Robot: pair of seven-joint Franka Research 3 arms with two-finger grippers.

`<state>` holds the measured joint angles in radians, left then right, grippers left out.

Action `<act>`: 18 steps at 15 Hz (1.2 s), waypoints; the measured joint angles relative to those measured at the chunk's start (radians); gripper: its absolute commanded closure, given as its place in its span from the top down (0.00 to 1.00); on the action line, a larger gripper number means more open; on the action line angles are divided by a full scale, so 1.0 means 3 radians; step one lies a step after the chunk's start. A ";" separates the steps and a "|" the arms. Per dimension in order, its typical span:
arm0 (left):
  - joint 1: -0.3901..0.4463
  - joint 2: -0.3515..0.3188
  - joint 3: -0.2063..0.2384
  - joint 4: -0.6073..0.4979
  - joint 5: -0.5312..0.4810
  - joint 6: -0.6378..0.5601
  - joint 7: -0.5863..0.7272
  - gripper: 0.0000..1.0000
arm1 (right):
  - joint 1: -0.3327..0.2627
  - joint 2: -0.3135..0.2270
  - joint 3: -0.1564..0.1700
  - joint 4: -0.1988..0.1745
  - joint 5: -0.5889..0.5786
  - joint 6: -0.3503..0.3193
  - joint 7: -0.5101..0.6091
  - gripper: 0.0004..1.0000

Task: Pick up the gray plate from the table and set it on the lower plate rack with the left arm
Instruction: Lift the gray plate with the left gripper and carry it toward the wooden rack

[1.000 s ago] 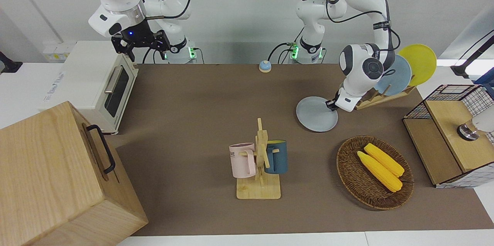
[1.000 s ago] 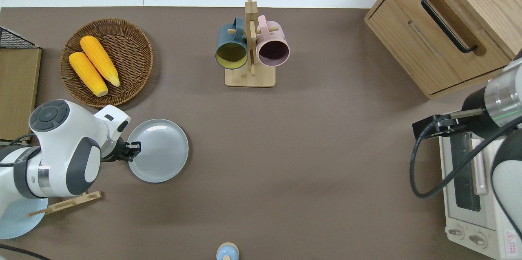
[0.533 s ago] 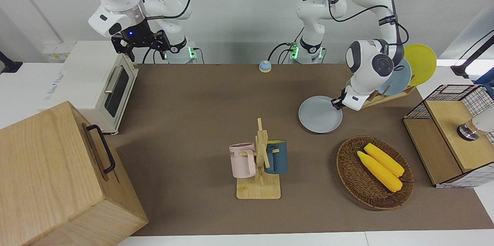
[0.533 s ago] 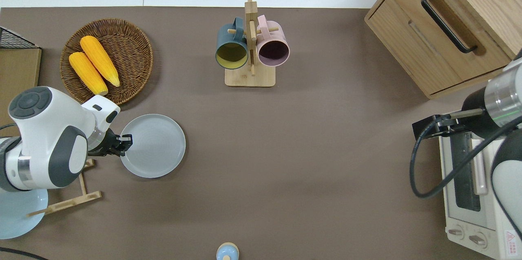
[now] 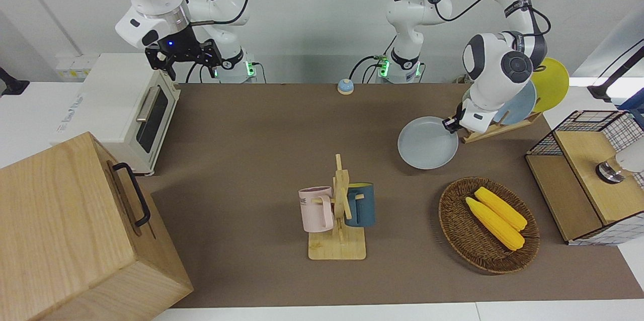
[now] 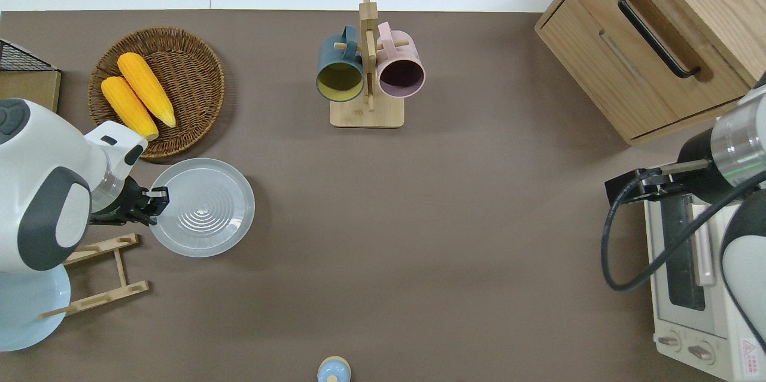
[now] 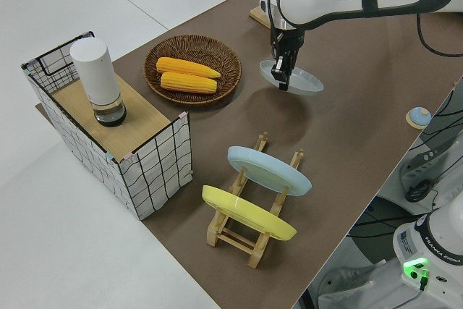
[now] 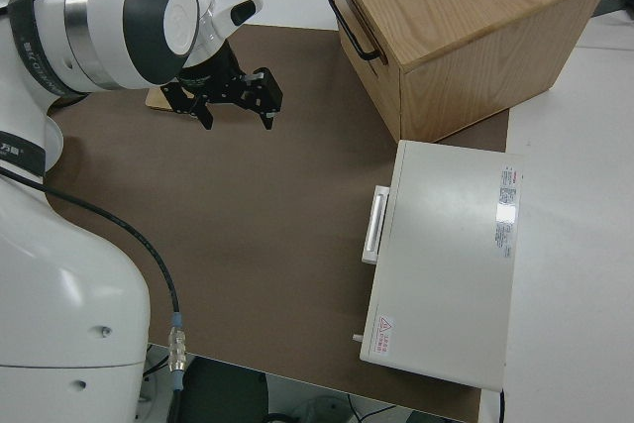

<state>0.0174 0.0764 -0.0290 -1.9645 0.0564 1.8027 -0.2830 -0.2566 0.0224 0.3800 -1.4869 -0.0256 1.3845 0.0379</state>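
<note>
The gray plate hangs roughly level in the air, its rim pinched by my left gripper, which is shut on it. It is over the brown table, between the corn basket and the lower plate rack. The rack holds a sky-blue plate and a yellow plate on edge. My right gripper is parked and open.
A wicker basket with two corn cobs lies farther from the robots than the held plate. A mug tree stands mid-table. A wooden cabinet, a toaster oven, a wire-sided shelf and a small bell stand around the edges.
My left gripper has lifted the gray plate off the table and carried it toward the left arm's end. The right arm has not moved.
</note>
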 measured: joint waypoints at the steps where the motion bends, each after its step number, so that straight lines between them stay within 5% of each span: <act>1: 0.0000 -0.0013 -0.0004 0.0068 0.0083 -0.0118 -0.0014 0.00 | 0.0000 0.0000 0.0000 0.0000 0.0000 0.0000 0.0000 0.98; 11: -0.0039 -0.0168 -0.0291 0.0244 0.1569 -0.1310 -0.0148 0.00 | 0.0000 0.0000 0.0000 0.0000 0.0000 0.0000 0.0000 0.98; 18: -0.0038 -0.0164 -0.0347 0.0244 0.2127 -0.1858 -0.0158 0.00 | 0.0000 0.0000 0.0000 0.0000 0.0000 0.0000 0.0000 0.98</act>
<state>0.0059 0.0271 -0.1332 -1.8913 0.6944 1.2454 -0.3304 -0.2566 0.0224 0.3800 -1.4869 -0.0256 1.3845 0.0379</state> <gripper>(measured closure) 0.965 0.013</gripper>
